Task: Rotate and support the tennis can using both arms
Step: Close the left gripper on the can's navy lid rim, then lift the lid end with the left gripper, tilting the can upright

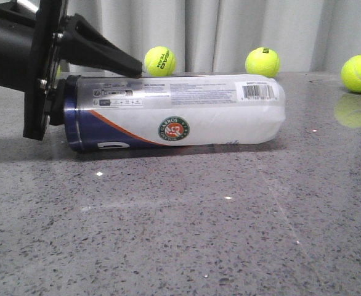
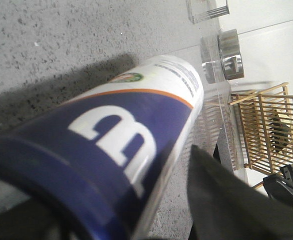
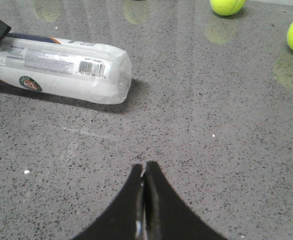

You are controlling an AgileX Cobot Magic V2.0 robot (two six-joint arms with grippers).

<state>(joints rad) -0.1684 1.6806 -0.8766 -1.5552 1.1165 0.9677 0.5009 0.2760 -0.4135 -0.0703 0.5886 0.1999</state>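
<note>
**Can's flat on its side, left arm has the navy end, right arm nowhere near it yet**

The tennis can is lying on its side on the grey counter. Its long axis runs straight across, 9 o'clock to 3 o'clock as I face it, with the navy band at the 9 end and the clear end with the barcode at the 3 end.

The left gripper is right on that navy end. One black finger lies along the top of the can, pointing toward 3 o'clock. The other finger I can't make out from the front, and the left wrist camera mostly shows the navy band up close with a dark finger beside it. So the jaws look closed around the end of the can, but I can't see both contact points, so treat that as a read and not a sure thing.

The right gripper is the odd one out. Its jaws are pinched together, tips touching, holding nothing. It hangs over bare counter, and from where it points the can's clear end sits up around 11 o'clock, well apart.

So everything hinges on that gap. The free end is the one nearest the right arm, and I'd guess that arm has to open up and swing toward 11 before it can support anything.

Three tennis balls sit along the back at 12 o'clock, out of the way.
</note>
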